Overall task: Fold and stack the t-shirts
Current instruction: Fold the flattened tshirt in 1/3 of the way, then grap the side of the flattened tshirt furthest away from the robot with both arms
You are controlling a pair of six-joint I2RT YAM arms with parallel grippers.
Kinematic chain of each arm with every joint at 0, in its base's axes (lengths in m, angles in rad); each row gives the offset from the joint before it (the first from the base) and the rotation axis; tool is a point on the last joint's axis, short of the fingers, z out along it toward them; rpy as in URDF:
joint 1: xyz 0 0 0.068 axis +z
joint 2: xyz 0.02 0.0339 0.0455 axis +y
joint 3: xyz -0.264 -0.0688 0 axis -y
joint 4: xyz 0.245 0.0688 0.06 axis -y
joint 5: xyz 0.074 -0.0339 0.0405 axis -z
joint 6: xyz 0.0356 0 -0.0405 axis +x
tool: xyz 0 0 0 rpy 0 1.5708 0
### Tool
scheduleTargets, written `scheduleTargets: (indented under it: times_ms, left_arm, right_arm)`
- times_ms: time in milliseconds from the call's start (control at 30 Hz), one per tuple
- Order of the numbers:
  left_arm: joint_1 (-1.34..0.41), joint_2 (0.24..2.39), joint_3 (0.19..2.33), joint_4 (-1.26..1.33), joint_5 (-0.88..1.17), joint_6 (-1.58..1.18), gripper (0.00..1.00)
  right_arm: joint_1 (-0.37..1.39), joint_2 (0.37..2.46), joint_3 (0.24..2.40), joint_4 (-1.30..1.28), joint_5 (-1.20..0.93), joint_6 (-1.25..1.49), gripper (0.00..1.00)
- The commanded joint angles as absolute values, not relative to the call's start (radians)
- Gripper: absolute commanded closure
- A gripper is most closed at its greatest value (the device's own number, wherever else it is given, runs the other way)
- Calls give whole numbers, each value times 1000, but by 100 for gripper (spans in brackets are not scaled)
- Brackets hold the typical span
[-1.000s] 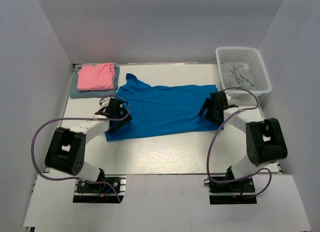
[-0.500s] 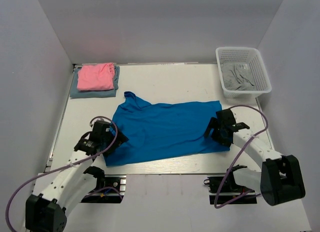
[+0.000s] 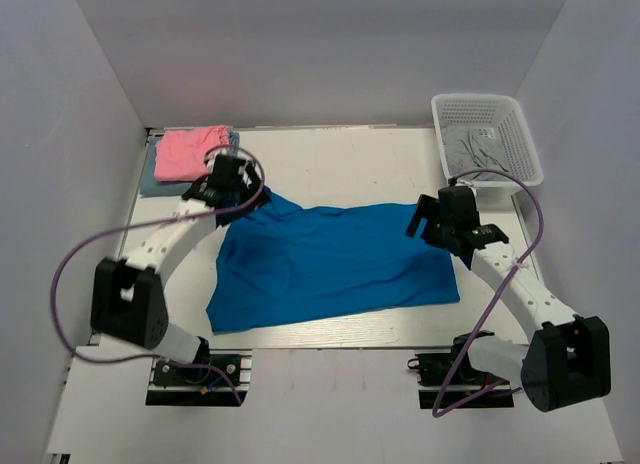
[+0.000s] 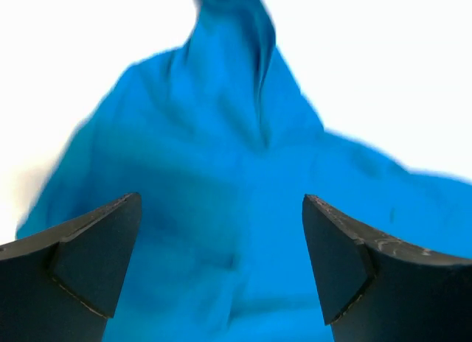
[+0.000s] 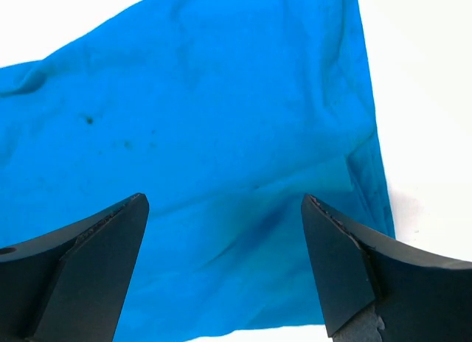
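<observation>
Blue shirt (image 3: pixel 330 269) is lying rumpled; left gripper (image 4: pixel 221 198) and right gripper (image 5: pixel 225 198) are hovering over it, jaws spread, empty. Left is clear of nearby pink shirt (image 3: pixel 185 152).

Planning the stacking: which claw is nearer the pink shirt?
Left. The left claw is just beside the pink shirt; the right claw is far across the table, by the basket.
</observation>
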State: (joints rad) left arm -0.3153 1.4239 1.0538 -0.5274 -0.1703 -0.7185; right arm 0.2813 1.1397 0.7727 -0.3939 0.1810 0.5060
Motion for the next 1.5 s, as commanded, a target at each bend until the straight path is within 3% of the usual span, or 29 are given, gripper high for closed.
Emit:
scheduleTargets:
  times_ms: [0,300,667,1000,1167,1200,1233,1333,1367,1467]
  left_arm:
    - [-308,1585,1228,-500,-291,-647,0]
    - [-262,1966,1574,-574,-275,-640,0]
    - [-215,2086,1600,-520,-202,-715,0]
    - [-215,2131,1612,-460,-118,-733,20]
    - [-215,2151,1635,-451,-107,-733,46]
    - [-215,2151,1635,-442,-107,-733,55]
    - [-215,2151,1635,-442,-107,-733,71]
    - [-215,2160,1644,-442,-120,-723,95]
    - [-215,2160,1644,-442,-130,-713,100]
    - [-215,2142,1631,-422,-140,-693,100]
  right_arm:
    - [278,1161,808,-362,219,472,10]
    - [275,1192,778,-362,235,471,10]
    - [278,1210,761,-362,224,468,10]
    - [273,1220,742,-356,232,466,10]
    - [275,1230,741,-353,235,471,10]
    - [275,1232,744,-353,241,469,10]
    - [272,1235,744,-351,247,469,10]
    - [272,1241,750,-348,262,474,10]
    - [275,1244,749,-342,268,474,10]
    - [273,1276,758,-285,340,526,10]
